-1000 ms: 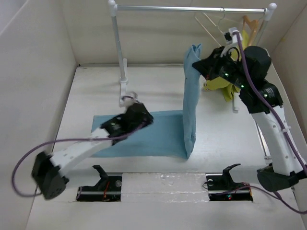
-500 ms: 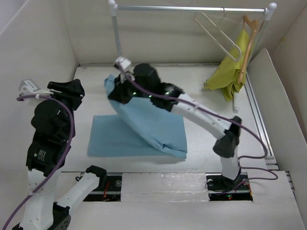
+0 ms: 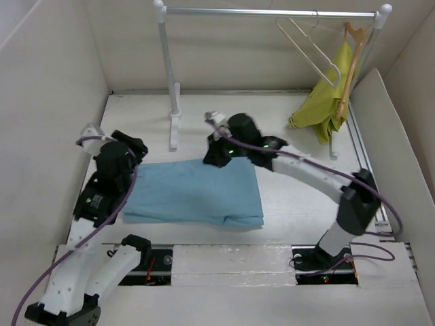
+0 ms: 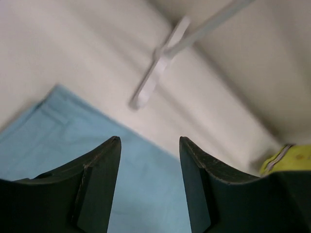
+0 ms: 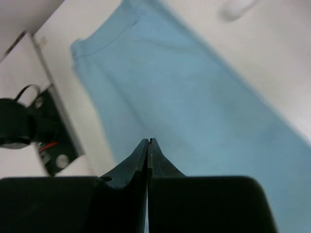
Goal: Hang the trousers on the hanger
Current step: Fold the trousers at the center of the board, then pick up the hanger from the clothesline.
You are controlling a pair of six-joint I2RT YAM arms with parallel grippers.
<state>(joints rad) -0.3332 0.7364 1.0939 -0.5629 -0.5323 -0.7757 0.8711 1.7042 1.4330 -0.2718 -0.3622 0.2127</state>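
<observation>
The light blue trousers [image 3: 194, 193] lie folded flat on the table, also seen in the left wrist view [image 4: 58, 131] and the right wrist view [image 5: 194, 97]. My right gripper [image 3: 212, 159] hovers at their far edge, its jaws pressed together [image 5: 148, 141] with no cloth showing between them. My left gripper [image 3: 134, 145] stands open over the trousers' far left corner [image 4: 149, 141], nothing between its fingers. The cream-white hanger [image 3: 309, 47] hangs on the rail at the back right, away from both grippers.
A white clothes rack stands at the back: rail [image 3: 272, 11], left post [image 3: 166, 68] and foot [image 3: 175, 129] [image 4: 155, 68]. A tan wooden hanger with a yellow-green garment [image 3: 326, 105] hangs at the right. Side walls close in the table.
The trousers, earlier lifted by my right gripper, now lie flat. The right gripper has come down to their far edge. The left arm has swung over their left end, jaws wider.
</observation>
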